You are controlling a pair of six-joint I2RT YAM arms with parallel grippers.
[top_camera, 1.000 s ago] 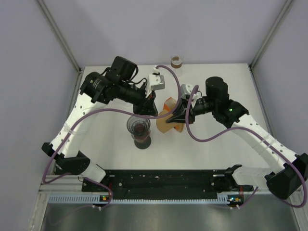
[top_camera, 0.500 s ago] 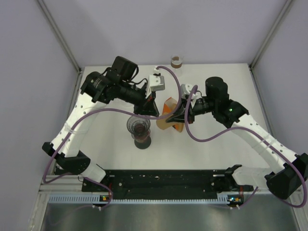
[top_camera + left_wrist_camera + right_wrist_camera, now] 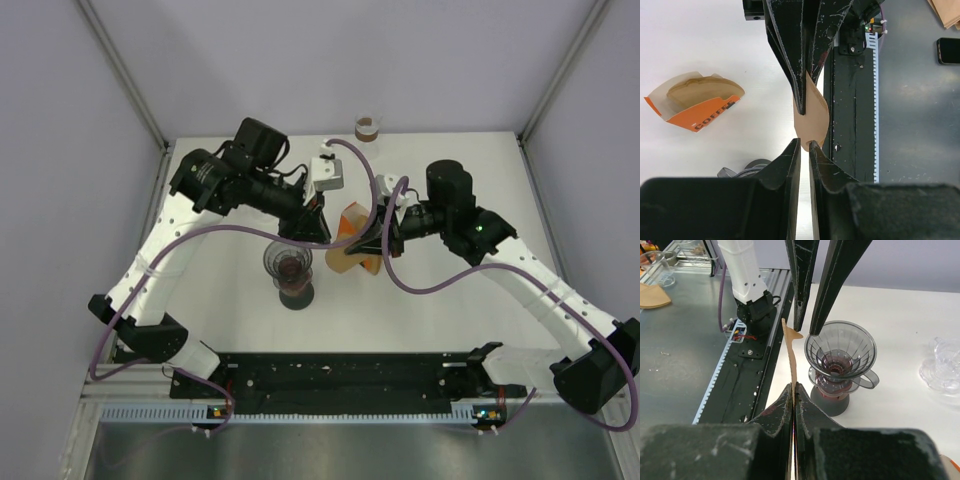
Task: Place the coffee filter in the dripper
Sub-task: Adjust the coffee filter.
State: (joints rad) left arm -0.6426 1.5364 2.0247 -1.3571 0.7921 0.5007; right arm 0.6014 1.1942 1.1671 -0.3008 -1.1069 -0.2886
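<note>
R fingers point(image 3: 785, 402) clamped tight on one edge of brown paper filter point(image 3: 812, 117). Held upright in mid-air, seen edge-on in R wrist view. L fingers point(image 3: 791, 156) pointed at them tip to tip, slightly apart w/ narrow gap, not closed on anything. Opposite edge of filter right at L tips; can't tell if inside the gap or just beside one finger.

Filter not in dripper point(image 3: 840, 347): up above surface point(image 3: 450, 320), just beside dripper rim, btw dripper and orange "COFFEE" box point(image 3: 695, 107). Dripper = clear cone w/ handle, upright on dark stand point(image 3: 832, 402). Box lying on its side on surface, open end showing more brown filters inside.

Small cup point(image 3: 369, 127) at back edge of surface, well apart from the rest. Clear glass piece point(image 3: 945, 365) on surface beyond dripper in R wrist view, exact type not readable.
</note>
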